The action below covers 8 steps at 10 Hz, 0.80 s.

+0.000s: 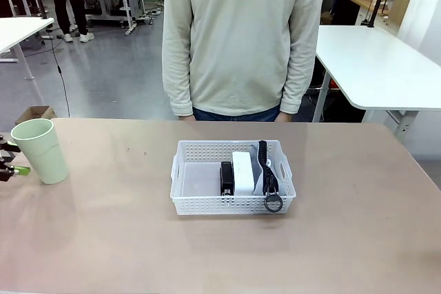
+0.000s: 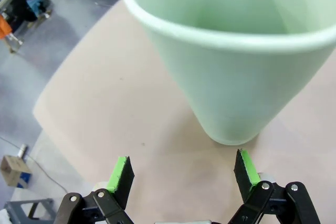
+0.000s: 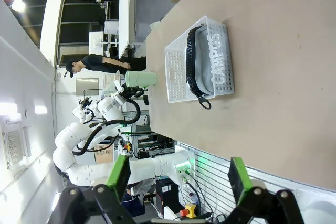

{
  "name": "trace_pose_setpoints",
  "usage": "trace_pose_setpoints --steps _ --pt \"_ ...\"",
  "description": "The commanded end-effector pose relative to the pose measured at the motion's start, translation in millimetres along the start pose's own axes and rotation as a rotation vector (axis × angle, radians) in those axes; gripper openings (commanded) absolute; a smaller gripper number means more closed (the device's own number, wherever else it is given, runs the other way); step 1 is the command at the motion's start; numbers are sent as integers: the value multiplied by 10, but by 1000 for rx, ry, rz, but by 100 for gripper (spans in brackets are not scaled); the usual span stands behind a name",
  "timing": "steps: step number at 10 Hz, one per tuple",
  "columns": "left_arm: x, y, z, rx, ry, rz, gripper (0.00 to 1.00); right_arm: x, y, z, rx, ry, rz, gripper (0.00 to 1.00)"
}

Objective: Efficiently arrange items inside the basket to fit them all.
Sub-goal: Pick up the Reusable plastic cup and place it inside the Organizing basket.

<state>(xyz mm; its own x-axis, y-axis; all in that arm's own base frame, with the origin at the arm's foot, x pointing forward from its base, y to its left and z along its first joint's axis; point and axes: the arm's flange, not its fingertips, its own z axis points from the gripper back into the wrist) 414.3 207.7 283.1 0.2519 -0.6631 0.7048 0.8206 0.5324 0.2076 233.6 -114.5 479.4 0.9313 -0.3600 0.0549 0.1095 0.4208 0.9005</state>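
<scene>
Now, from the front, I see the cup [image 1: 40, 150] at frame left with my left gripper [image 1: 8, 159] beside it, basket [image 1: 233, 177] centre holding stapler [image 1: 227, 177], white device [image 1: 243, 172], pouch [image 1: 267, 168], left wrist view shows fingers [image 2: 120, 177] spread short of the cup [image 2: 236, 61], right gripper [image 3: 179, 178] spread, off the table edge, pouch lettering visible through the basket's mesh.

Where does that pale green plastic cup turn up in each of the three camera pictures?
Front view: pale green plastic cup stands upright at the far left, on the table.
Left wrist view: it fills the upper right, just beyond the open left gripper.
Right wrist view: small, left of centre, beside the white mesh basket.
Shared landmark: the tan table.
</scene>
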Motion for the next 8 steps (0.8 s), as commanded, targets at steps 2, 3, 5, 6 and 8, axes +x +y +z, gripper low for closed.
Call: trace_pose_setpoints --steps 2,3,5,6,8 --pt "-12 34 -15 -105 -3 10 100 0 -20 5 -4 2 25 100" --pt "-8 28 -26 -121 -12 14 100 0 -20 5 -4 2 25 100" --pt "-17 2 -119 -147 -60 46 100 0 -20 5 -4 2 25 100" --pt "-39 7 -176 -165 -50 56 100 0 -20 5 -4 2 25 100" --pt "-61 13 -225 -181 -53 77 100 0 -20 5 -4 2 25 100"
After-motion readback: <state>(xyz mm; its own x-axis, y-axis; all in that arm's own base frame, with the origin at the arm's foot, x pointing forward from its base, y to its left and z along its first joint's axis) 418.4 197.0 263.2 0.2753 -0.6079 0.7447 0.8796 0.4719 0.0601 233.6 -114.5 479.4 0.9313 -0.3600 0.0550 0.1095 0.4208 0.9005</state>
